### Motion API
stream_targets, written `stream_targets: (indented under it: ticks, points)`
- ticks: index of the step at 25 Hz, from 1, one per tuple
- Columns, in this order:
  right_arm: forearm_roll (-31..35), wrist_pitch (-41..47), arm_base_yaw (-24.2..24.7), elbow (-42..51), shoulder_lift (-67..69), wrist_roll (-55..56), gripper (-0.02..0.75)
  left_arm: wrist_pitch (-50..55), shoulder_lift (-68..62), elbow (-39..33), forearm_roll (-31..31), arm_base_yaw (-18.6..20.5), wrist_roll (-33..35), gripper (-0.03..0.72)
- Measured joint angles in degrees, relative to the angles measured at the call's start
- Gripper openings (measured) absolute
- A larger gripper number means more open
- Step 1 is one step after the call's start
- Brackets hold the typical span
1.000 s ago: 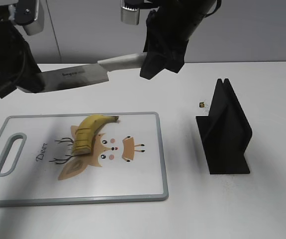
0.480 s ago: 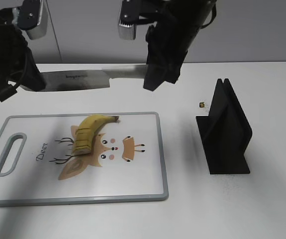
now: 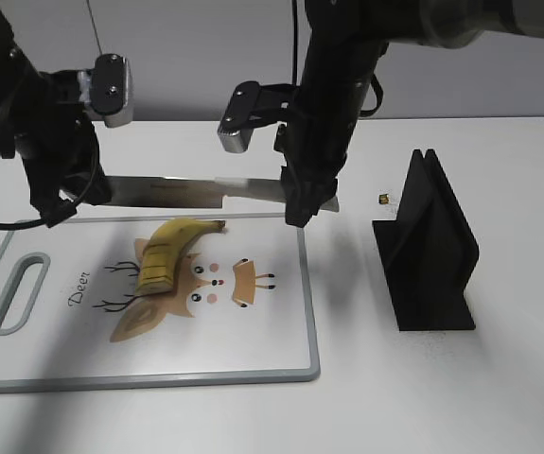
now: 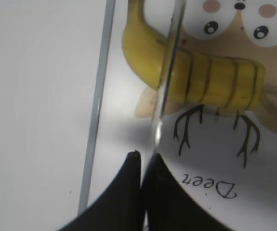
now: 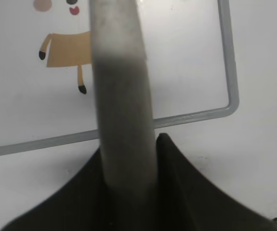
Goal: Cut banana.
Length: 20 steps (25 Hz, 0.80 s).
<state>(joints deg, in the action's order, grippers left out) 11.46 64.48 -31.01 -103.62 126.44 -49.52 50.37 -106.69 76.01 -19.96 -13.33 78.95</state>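
The banana (image 3: 169,248) lies on the white cutting board (image 3: 307,312), stem toward the far edge, its near end cut into slices. The left wrist view shows it too (image 4: 210,79), with several slice lines. A long knife (image 3: 177,192) hangs level just above the board's far edge. My left gripper (image 3: 66,201) is shut on the blade's tip (image 4: 169,62); its fingers (image 4: 145,156) pinch the thin edge. My right gripper (image 3: 300,203) is shut on the grey handle (image 5: 121,96), with its fingers (image 5: 128,147) on either side. The blade crosses over the banana's uncut part in the left wrist view.
A black knife stand (image 3: 428,251) stands on the table right of the board. A small dark-yellow scrap (image 3: 383,199) lies behind it. The board has a grey rim (image 5: 232,72), a handle slot (image 3: 18,291) at the left and a deer print.
Both arms have come down and toward me with the knife. The blade went from high over the table's far side to just above the board's far edge. The banana has not moved.
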Motion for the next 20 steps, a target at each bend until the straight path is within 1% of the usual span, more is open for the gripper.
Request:
stream_targets:
  ticks: [3,8,15,20]
  points:
    - [-0.12,1.71,-0.18,0.0,0.74,1.1,0.194,-1.42,-0.1,-2.73,-0.77,-0.24,-0.54,-0.003]
    - [-0.51,1.93,-0.3,0.05,1.34,1.35,0.197,-5.19,-0.1,-6.33,-2.0,-0.29,-0.71,-0.003]
    - [-1.0,-0.51,-0.37,0.1,1.95,1.53,0.204,-8.57,-0.1,-7.28,-1.88,-0.33,-0.71,-0.002]
    - [-1.19,-0.81,-0.37,0.1,1.95,1.72,0.204,-8.78,-0.1,-7.31,-1.94,-0.33,-0.71,-0.002]
